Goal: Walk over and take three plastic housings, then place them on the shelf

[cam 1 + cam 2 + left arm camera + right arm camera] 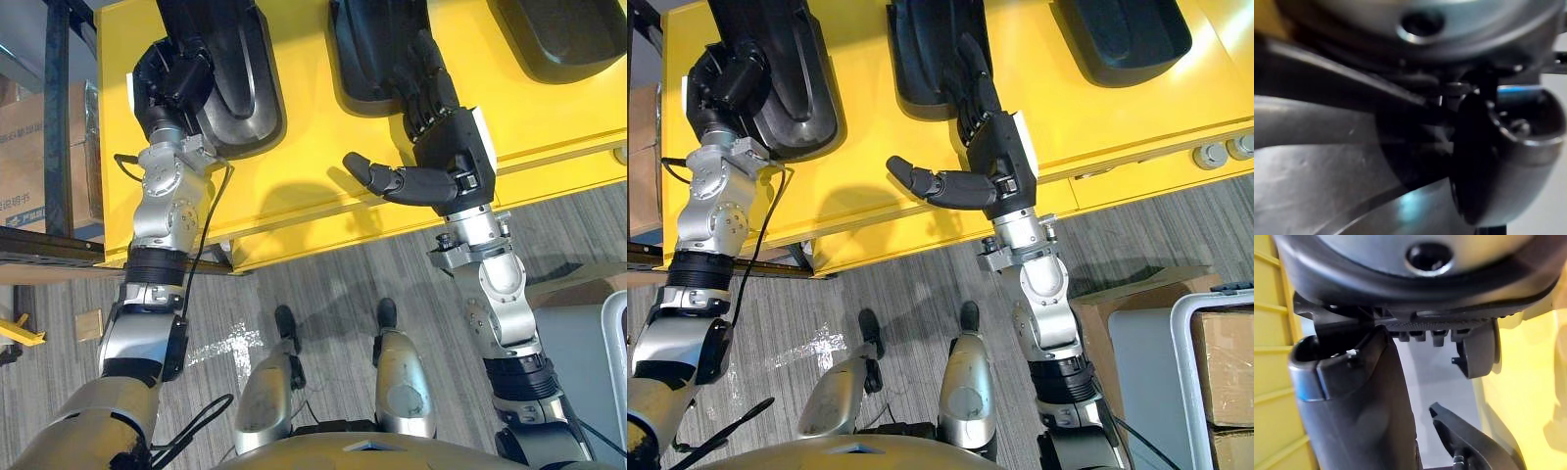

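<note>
Right hand (453, 147) lays straight, unclosed fingers (427, 86) on the middle black moulded plastic housing (359, 67) atop the yellow counter (294, 191), while left hand's (174, 70) hold on the neighbouring housing (250, 93) cannot be told, and lifting without thumb (392, 179) purchase risks a slip.

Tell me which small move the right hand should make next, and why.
Probably curl the fingers and bring the thumb in around the near edge of the middle housing. The right hand lies open on that housing, fingers stretched along it and thumb held out sideways above the yellow table, so nothing is gripped yet.
</note>
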